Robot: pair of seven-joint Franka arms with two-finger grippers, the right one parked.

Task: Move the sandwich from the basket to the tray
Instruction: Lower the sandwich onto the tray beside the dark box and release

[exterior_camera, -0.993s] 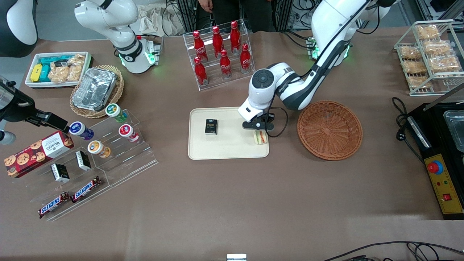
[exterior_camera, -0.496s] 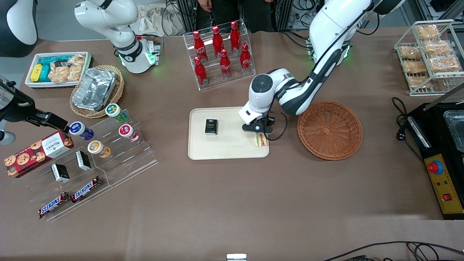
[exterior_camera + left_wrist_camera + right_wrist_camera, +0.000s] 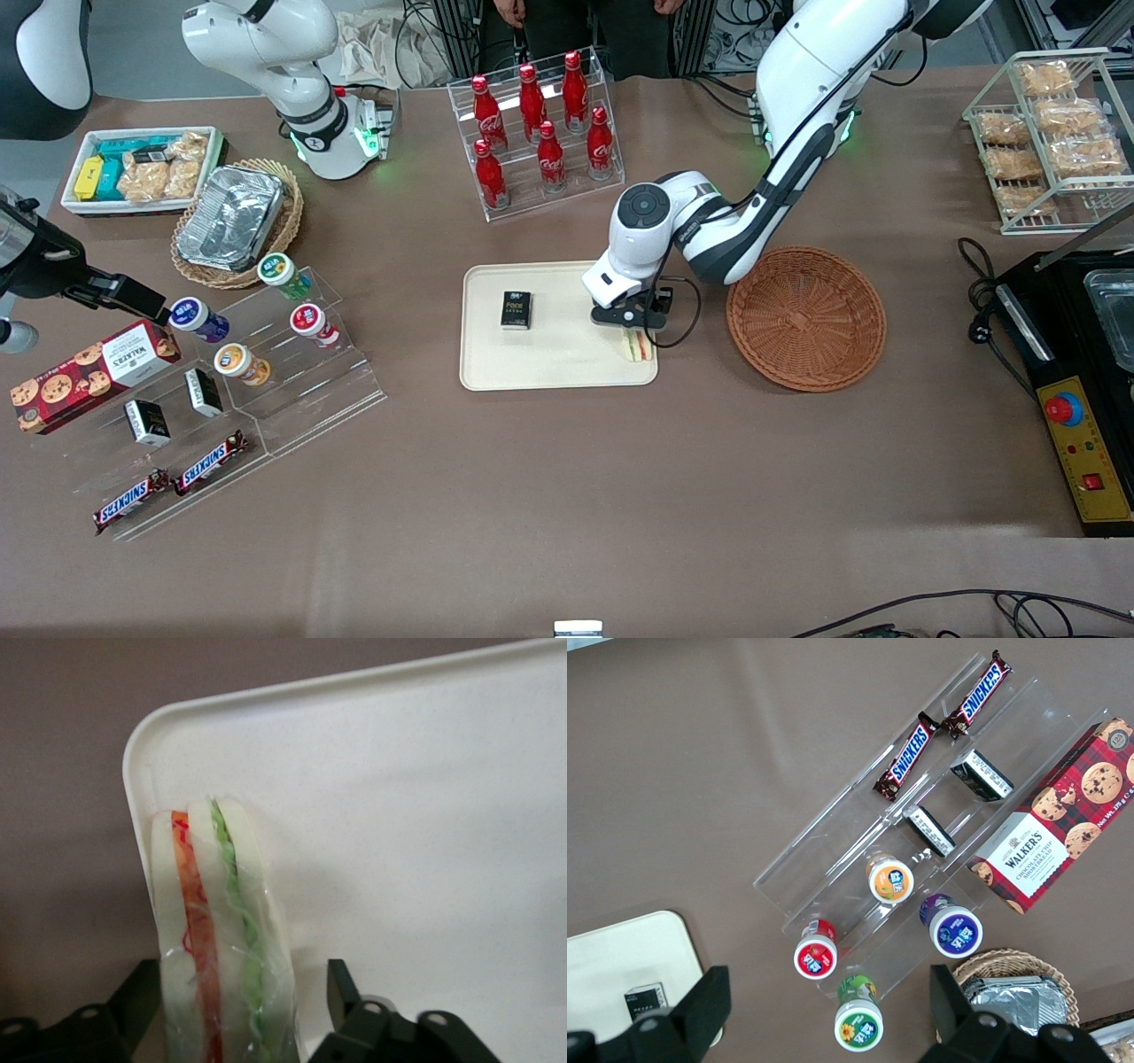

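One sandwich (image 3: 217, 930) upright on edge between the spread fingers (image 3: 341, 988) of the gripper (image 3: 634, 330), gaps either side, resting at the tray (image 3: 558, 368) corner nearest the basket (image 3: 805, 317). White bread, orange-red and green filling, clear wrap.

The sandwich (image 3: 637, 346), white bread with red, orange and green layers in clear wrap, stands on edge in the corner of the cream tray (image 3: 540, 363) nearest the reddish-brown wicker basket (image 3: 805, 317), right of frame centre; the gripper (image 3: 631, 330) straddles it, fingers apart
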